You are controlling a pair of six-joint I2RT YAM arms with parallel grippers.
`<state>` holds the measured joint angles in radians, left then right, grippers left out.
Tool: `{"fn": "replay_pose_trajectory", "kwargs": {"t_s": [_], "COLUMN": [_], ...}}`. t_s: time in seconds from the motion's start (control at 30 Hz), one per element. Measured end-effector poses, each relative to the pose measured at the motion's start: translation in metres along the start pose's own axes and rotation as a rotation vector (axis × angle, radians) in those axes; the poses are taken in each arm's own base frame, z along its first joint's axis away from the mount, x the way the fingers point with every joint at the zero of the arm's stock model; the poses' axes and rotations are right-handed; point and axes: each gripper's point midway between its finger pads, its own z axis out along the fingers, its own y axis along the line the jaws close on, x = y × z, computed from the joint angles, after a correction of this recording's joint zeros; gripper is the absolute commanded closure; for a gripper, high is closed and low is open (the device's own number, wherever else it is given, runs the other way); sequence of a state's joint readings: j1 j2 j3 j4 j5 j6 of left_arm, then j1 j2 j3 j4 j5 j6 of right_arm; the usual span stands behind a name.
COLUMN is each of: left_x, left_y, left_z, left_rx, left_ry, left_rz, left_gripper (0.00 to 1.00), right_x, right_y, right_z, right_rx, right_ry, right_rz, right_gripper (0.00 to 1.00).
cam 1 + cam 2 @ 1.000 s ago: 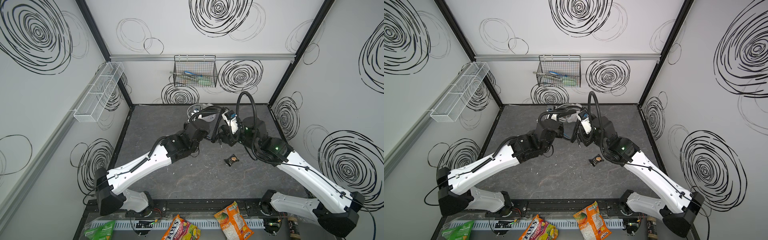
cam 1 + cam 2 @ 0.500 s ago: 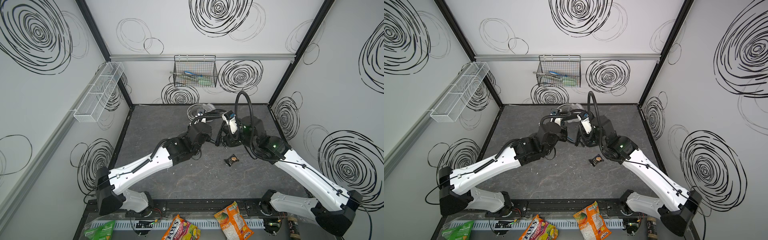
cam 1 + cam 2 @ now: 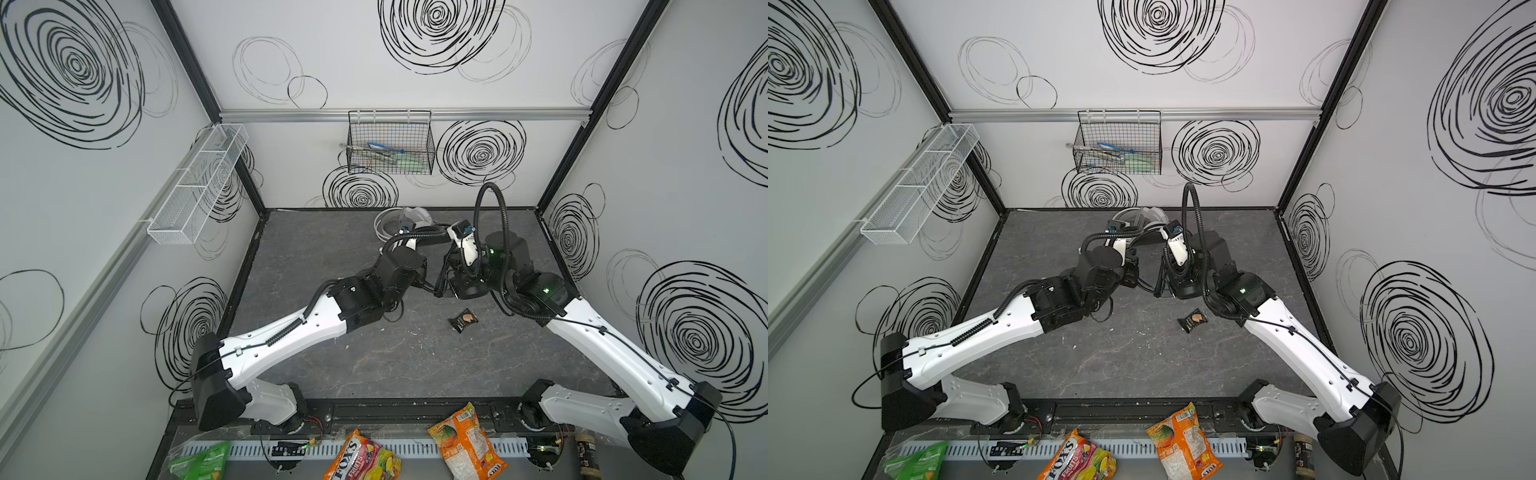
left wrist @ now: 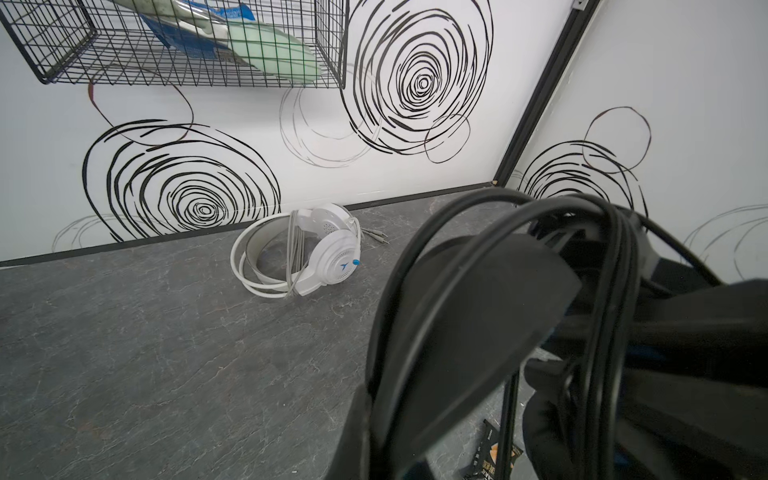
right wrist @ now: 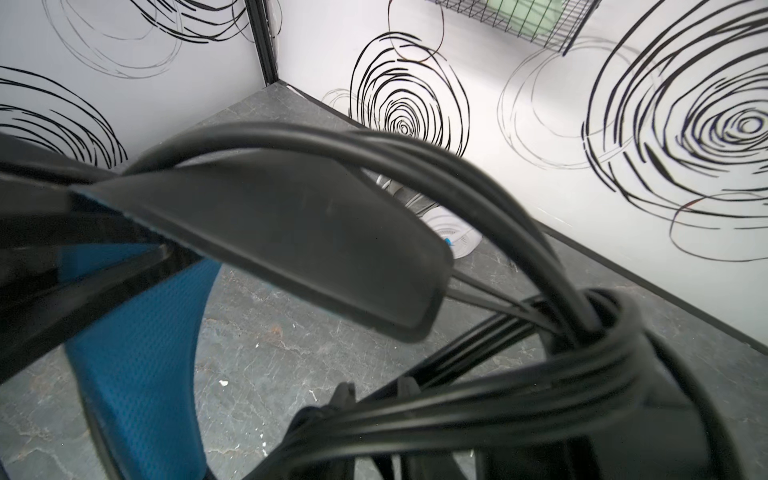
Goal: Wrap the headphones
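Observation:
The black headphones (image 3: 442, 278) (image 3: 1160, 278) hang between both arms above the middle of the floor. Their headband (image 4: 457, 311) (image 5: 291, 232) has a blue lining (image 5: 137, 345), and the black cable (image 5: 457, 415) is looped round it in several strands. My left gripper (image 3: 430, 284) is shut on the headband; one finger (image 4: 359, 440) shows under it. My right gripper (image 5: 376, 390) stands slightly open, with cable strands crossing its fingertips (image 5: 344, 392). The white headphones (image 3: 401, 222) (image 3: 1142, 216) (image 4: 328, 253) lie by the back wall with their white cable coiled round them.
A small dark snack packet (image 3: 463, 321) (image 3: 1192, 320) lies on the floor in front of the grippers. A black wire basket (image 3: 390, 145) hangs on the back wall and a white mesh shelf (image 3: 195, 187) on the left wall. Snack bags (image 3: 465, 444) lie beyond the front rail.
The left arm has drawn the black headphones a little toward the front, uncovering more of the white headphones behind. The right gripper's fingers have parted; the left stays shut.

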<state>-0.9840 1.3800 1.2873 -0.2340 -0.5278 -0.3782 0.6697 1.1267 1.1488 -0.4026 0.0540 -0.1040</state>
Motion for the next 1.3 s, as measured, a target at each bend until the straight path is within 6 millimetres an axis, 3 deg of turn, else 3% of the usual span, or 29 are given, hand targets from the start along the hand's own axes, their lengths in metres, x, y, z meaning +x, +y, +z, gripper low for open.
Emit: {"fn": "replay_pose_trajectory", "kwargs": {"t_s": [0.13,0.3,0.7,0.87,1.1,1.3], "left_x": [0.001,0.004,0.018,0.036,0.095,0.105], "left_y": [-0.001,-0.005,-0.002,0.000,0.014,0.020], "left_z": [0.000,0.002,0.007,0.007,0.011,0.011], "left_rx": [0.008,0.030,0.048,0.050,-0.012,-0.033], "left_ry": [0.004,0.004,0.058,0.133,0.308,0.335], "left_rz": [-0.013,-0.047,-0.101,-0.109,-0.098,-0.109], "left_gripper": [1.00,1.00,1.00,1.00,1.00,1.00], "right_x": [-0.006,-0.012,-0.002,0.021,0.080,0.091], "right_y": [-0.002,-0.004,-0.002,0.009,0.029,0.034], "right_z": [0.000,-0.005,-0.009,-0.008,0.018,0.029], "right_rx": [0.005,0.012,0.002,-0.039,-0.124,-0.136], "right_ry": [-0.045,-0.092,-0.110,-0.123,-0.010,0.035], "right_rz": [0.009,0.012,0.006,0.014,0.065,0.073], "right_gripper": [0.54,0.45,0.39,0.41,0.41,0.40]}}
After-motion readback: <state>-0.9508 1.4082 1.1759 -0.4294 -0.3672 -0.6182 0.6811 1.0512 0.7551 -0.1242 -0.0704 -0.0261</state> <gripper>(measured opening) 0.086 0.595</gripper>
